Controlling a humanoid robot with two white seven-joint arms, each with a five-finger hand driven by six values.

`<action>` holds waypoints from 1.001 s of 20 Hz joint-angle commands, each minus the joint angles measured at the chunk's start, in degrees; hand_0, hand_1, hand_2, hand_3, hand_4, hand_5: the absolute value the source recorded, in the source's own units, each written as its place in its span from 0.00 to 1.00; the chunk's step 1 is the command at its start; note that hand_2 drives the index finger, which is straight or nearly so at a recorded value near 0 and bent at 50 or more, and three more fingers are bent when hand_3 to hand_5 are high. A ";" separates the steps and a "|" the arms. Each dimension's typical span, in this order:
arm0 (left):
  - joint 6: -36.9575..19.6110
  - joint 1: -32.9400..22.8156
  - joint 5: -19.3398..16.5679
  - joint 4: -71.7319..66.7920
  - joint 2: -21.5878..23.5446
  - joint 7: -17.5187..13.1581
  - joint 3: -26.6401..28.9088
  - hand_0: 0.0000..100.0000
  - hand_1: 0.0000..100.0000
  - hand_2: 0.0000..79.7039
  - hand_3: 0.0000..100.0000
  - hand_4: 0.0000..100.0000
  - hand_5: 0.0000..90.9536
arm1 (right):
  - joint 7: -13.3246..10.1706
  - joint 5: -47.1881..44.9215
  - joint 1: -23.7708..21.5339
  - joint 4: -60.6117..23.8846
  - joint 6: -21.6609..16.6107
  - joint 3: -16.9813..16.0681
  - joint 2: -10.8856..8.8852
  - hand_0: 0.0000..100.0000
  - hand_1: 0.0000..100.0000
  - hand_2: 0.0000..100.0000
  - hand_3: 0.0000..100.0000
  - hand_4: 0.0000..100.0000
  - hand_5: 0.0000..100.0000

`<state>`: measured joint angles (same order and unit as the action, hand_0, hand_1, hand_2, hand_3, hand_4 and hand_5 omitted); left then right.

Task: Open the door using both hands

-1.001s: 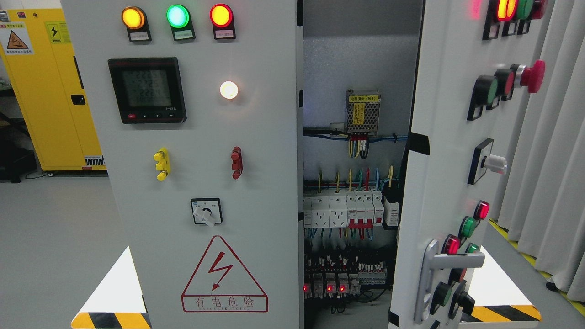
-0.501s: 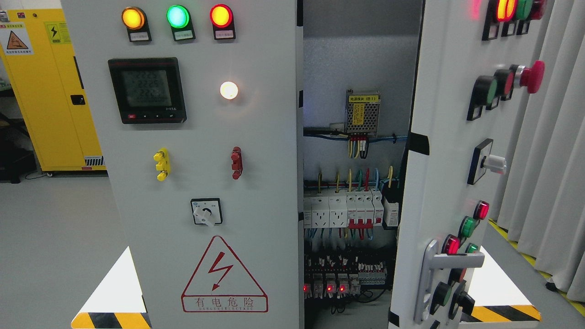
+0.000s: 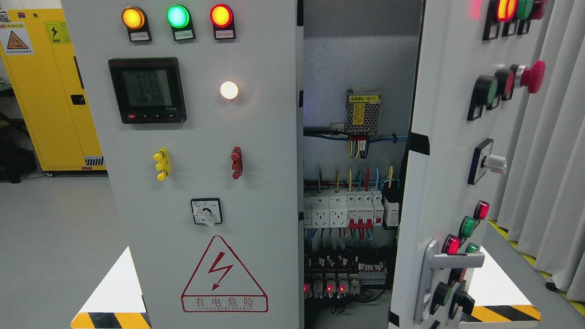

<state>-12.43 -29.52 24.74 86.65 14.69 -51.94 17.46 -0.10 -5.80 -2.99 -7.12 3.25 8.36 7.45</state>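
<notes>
Grey right door [image 3: 438, 151] swung open

Comparison of the views is turning up almost no change. The only item differing is the digital meter [image 3: 147, 89] on the left door [image 3: 201, 160], at about ten o'clock in the head view: its display digits are reading slightly differently across the three moments, though they are too blurred to read off. No displacement is showing anywhere else in the head view. Neither robot hand is appearing in view at any of the three moments.
</notes>
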 commanded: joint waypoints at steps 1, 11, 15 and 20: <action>-0.05 -0.63 5.74 22.25 13.15 0.09 5.48 0.04 0.00 0.03 0.15 0.12 0.00 | 0.01 0.00 0.00 0.00 0.00 -0.01 -0.06 0.21 0.07 0.00 0.00 0.00 0.00; 6.51 9.28 20.87 22.77 30.40 0.26 3.99 0.00 0.00 0.00 0.03 0.03 0.00 | 0.01 0.00 0.00 0.00 0.00 -0.01 -0.33 0.21 0.07 0.00 0.00 0.00 0.00; 13.56 17.46 20.96 22.86 30.49 0.26 1.27 0.00 0.00 0.00 0.02 0.02 0.00 | 0.01 0.00 0.00 0.00 0.00 -0.01 -0.33 0.21 0.07 0.00 0.00 0.00 0.00; 16.47 25.20 21.22 22.69 30.83 0.70 -5.93 0.00 0.00 0.00 0.00 0.00 0.00 | 0.01 0.09 0.00 0.00 0.00 -0.01 -0.33 0.21 0.07 0.00 0.00 0.00 0.00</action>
<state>2.32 -12.99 44.71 105.68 38.80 -51.59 18.36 -0.10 -5.78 -2.99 -7.11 3.25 8.35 7.21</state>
